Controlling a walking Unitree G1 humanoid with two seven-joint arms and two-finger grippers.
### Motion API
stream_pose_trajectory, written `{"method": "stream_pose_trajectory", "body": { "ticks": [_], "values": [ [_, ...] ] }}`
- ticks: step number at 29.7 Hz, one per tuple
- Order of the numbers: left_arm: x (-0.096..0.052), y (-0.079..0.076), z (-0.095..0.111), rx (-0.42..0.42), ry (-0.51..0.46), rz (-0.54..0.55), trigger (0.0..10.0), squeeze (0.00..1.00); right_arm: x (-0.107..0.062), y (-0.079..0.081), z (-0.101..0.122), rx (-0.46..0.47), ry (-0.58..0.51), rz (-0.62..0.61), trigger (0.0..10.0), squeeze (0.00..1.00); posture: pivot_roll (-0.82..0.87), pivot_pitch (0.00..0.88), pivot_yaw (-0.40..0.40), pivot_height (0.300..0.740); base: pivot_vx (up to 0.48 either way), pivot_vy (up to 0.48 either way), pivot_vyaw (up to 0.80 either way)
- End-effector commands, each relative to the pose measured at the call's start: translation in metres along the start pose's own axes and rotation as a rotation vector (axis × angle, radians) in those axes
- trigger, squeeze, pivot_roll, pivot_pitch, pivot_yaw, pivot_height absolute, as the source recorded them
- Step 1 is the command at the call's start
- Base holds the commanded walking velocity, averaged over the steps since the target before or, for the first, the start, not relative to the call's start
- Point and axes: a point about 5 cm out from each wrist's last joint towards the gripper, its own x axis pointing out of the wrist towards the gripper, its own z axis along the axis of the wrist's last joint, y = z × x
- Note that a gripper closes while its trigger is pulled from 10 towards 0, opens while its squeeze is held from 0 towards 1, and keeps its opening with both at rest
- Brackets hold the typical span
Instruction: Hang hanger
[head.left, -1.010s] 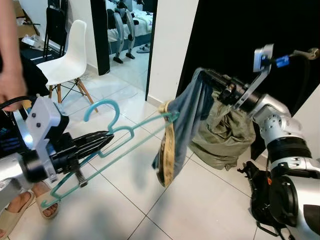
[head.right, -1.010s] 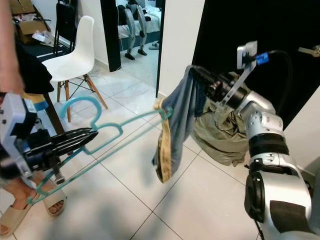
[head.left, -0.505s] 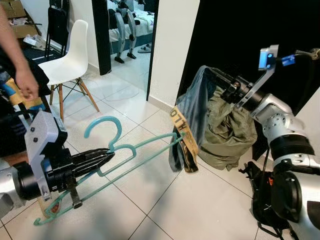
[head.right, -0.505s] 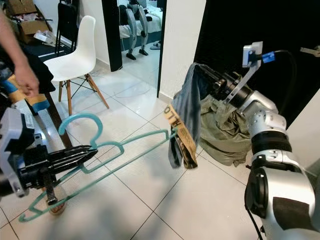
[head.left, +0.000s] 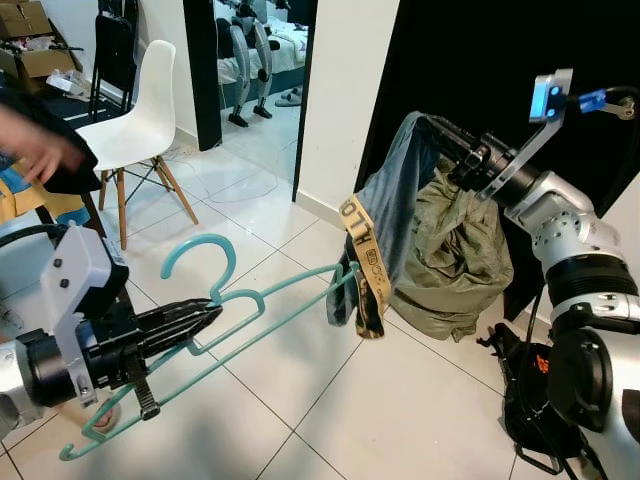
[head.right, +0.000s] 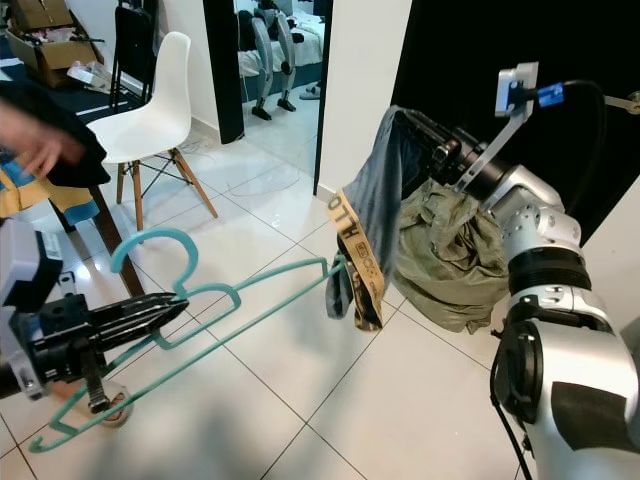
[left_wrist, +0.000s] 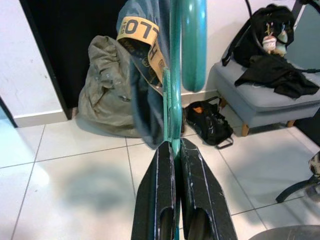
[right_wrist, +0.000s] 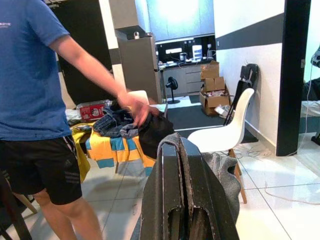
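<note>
A teal plastic hanger (head.left: 250, 310) lies slanted above the floor, its hook up, with my left gripper (head.left: 205, 318) shut on its neck; the left wrist view shows the black fingers (left_wrist: 156, 195) pinched on the teal bar (left_wrist: 175, 75). The hanger's far tip touches a blue-grey garment (head.left: 395, 215) with a yellow-and-black strap (head.left: 365, 270) dangling from it. My right gripper (head.left: 440, 135), raised at upper right, is shut on the garment's top edge; grey cloth (right_wrist: 225, 175) drapes past its fingers in the right wrist view.
An olive cloth heap (head.left: 455, 250) sits against the black wall behind the garment. A black bag (head.left: 520, 390) lies on the floor at right. At left are a white chair (head.left: 135, 110), a person's hand (head.left: 35, 150) and a table of clothes (right_wrist: 110, 135).
My right gripper has carried the garment up and to the right. My left gripper has dropped lower with the hanger, whose tip stays at the garment. The person's hand has moved.
</note>
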Motion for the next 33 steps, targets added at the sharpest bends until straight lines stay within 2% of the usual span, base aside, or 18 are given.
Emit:
{"method": "stream_pose_trajectory", "body": {
  "ticks": [1,6,21,25,33],
  "values": [
    [-0.003,-0.001,0.002,0.010,0.022,-0.002,10.0,0.00,-0.004,-0.003,0.006,-0.015,-0.011,-0.017,10.0,0.00,0.06,0.168,-0.119,0.740,0.000,0.000,0.00],
    [-0.005,0.003,-0.001,0.056,0.062,0.033,10.0,0.00,-0.006,0.000,0.002,0.005,0.003,0.047,10.0,0.00,0.06,0.176,-0.119,0.740,0.000,0.000,0.00],
    [-0.003,0.008,0.000,0.062,0.050,0.046,10.0,0.00,-0.008,0.001,0.005,0.030,-0.015,0.088,10.0,0.00,0.06,0.175,-0.110,0.740,0.000,0.000,0.00],
    [-0.001,0.009,0.001,0.066,0.038,0.045,10.0,0.00,-0.006,0.003,0.005,0.034,-0.014,0.107,10.0,0.00,0.06,0.174,-0.110,0.740,0.000,0.000,0.00],
    [0.015,0.009,0.004,0.050,-0.033,0.008,10.0,0.00,0.001,0.009,0.001,0.035,-0.014,0.146,10.0,0.00,0.05,0.173,-0.111,0.740,0.000,0.000,0.00]
  ]
}}
